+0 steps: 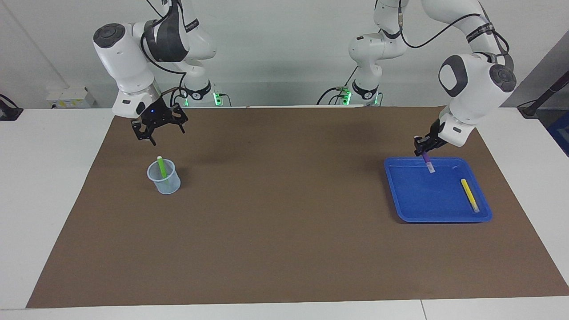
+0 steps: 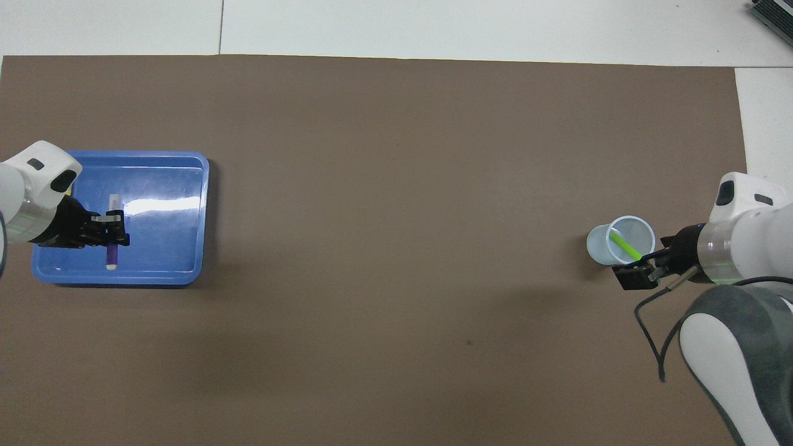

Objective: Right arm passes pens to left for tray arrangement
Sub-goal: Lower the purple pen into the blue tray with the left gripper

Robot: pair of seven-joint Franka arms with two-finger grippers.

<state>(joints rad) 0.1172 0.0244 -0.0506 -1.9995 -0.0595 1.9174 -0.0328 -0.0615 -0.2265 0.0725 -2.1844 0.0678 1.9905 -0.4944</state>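
Left tool (image 1: 422, 150), purple pen (image 1: 427, 161) about level over tray (image 1: 438, 218)

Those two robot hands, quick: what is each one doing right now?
Left gripper: shut on the purple pen, over the blue tray.
Right gripper: open, holding nothing, above the cup.

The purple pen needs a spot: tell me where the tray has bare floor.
The tray is bare from the yellow pen across to its rim toward the table's middle. That pen crowds only the edge at the left arm's end. The left gripper holds the purple pen over the middle of the tray.
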